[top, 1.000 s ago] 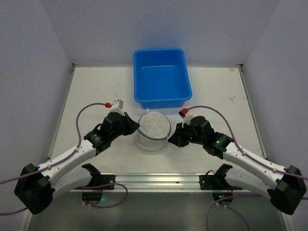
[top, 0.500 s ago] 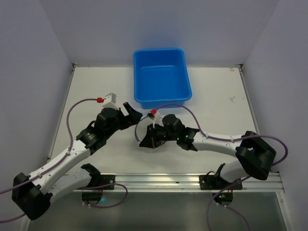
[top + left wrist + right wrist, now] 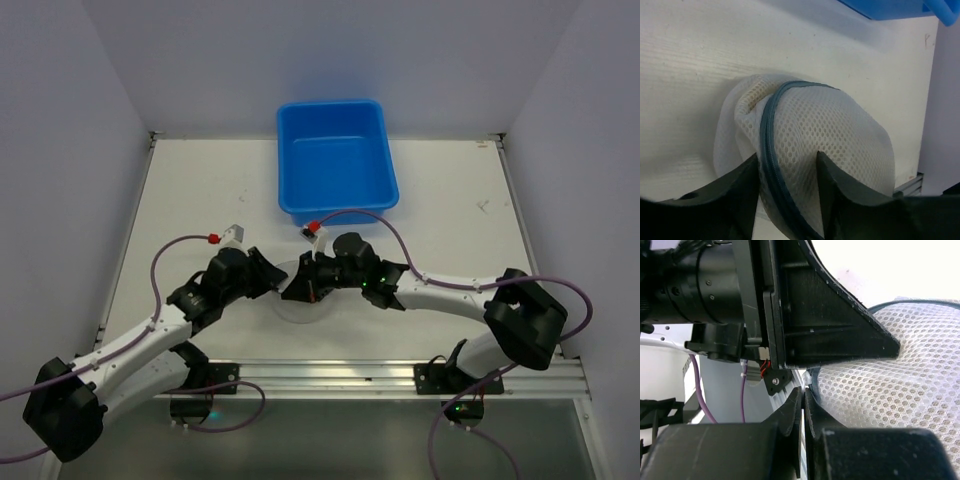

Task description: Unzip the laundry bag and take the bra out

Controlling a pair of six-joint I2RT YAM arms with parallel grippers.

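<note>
The laundry bag (image 3: 301, 309) is a white mesh drum, mostly hidden under both grippers near the table's front middle. In the left wrist view the laundry bag (image 3: 840, 125) lies on its side, with the dark zip (image 3: 766, 130) curving round its rim. My left gripper (image 3: 272, 280) (image 3: 786, 155) straddles the zip rim, and its jaws press into the mesh. My right gripper (image 3: 298, 288) (image 3: 804, 390) is shut at the edge of the bag (image 3: 900, 385), pinching a thin white tab by the zip. The bra does not show.
The blue plastic tub (image 3: 335, 160) stands just behind the bag, and its corner shows in the left wrist view (image 3: 890, 6). A metal rail (image 3: 320, 375) runs along the table's near edge. Purple cables loop over both arms.
The bag stood upright between the two grippers. My right arm swung left over it. My left gripper drew back, and is now closing on the rim. The bag is now tipped and squashed.
</note>
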